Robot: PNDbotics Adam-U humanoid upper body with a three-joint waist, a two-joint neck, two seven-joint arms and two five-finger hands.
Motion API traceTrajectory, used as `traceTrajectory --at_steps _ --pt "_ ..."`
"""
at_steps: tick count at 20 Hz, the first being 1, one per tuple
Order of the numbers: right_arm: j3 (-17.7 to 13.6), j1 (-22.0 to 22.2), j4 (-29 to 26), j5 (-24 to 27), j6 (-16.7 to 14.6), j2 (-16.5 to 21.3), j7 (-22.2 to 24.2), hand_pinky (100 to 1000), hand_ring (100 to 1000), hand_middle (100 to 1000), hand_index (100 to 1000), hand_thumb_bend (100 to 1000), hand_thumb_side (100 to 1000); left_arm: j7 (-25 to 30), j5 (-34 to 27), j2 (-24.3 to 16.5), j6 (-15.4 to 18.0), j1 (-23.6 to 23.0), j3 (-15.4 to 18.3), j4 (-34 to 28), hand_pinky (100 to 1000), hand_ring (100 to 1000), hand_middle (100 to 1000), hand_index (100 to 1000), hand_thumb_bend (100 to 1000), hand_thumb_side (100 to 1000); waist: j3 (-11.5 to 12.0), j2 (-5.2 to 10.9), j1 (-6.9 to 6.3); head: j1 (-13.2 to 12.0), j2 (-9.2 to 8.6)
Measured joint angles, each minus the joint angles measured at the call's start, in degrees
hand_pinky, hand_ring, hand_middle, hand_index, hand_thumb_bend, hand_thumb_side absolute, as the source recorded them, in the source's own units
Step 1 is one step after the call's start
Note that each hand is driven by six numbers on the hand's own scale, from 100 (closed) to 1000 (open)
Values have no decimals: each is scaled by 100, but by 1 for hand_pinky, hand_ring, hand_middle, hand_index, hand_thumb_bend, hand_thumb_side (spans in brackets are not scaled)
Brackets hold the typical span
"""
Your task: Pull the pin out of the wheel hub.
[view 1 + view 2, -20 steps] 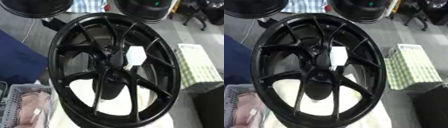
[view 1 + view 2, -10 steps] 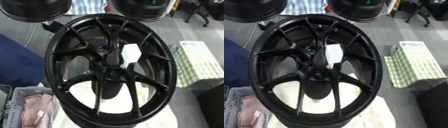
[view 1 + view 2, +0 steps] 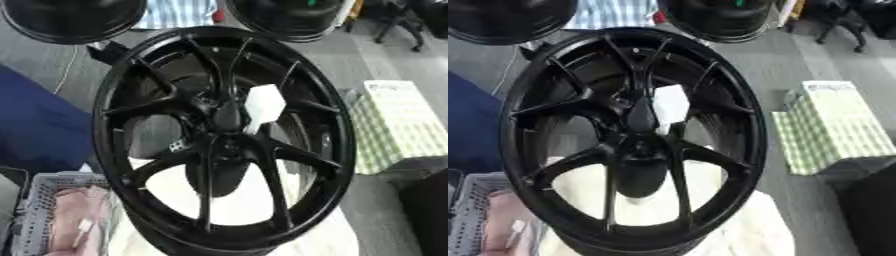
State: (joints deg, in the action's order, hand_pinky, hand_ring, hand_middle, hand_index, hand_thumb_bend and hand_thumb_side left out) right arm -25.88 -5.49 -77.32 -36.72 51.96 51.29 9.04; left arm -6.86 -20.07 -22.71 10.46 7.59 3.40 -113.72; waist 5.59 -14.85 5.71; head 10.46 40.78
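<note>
A large glossy black spoked wheel hub (image 3: pixel 223 135) fills the middle of both views, standing tilted on a cream cloth (image 3: pixel 737 230). A white, blocky pin (image 3: pixel 262 105) sticks out of the hub just right of its centre, near a spoke root. Neither of my hands shows in either view.
A grey mesh basket (image 3: pixel 35 215) holding pinkish items sits at the lower left. A green-checked box (image 3: pixel 833 127) stands on the floor to the right. Two more black wheels (image 3: pixel 289 15) lean at the top. Blue fabric (image 3: pixel 35 125) lies at the left.
The whole picture has shifted slightly, so the camera has moved. The hub and white pin keep the same relation to each other.
</note>
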Motion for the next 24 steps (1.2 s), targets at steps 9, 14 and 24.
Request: traceTrajectory --at_steps 9,14,24 --pt "-161 8 -784 -793 -4 -111 129 941 1000 1000 995 100 377 -19 49 0 22 1 1 0 759 680 649 839 122 696 19 -36 -44 -7 40" --pt "-261 -4 -1099 -1264 -20 -146 292 870 984 925 935 100 226 -24 75 0 27 9 2 0 759 680 649 837 116 690 45 -79 -42 -7 39" --pt "418 -283 -3401 -1605 -3 -260 -897 786 866 809 862 100 244 -29 30 -3 98 352 -20 0 759 679 647 834 100 671 357 -92 -69 36 -69"
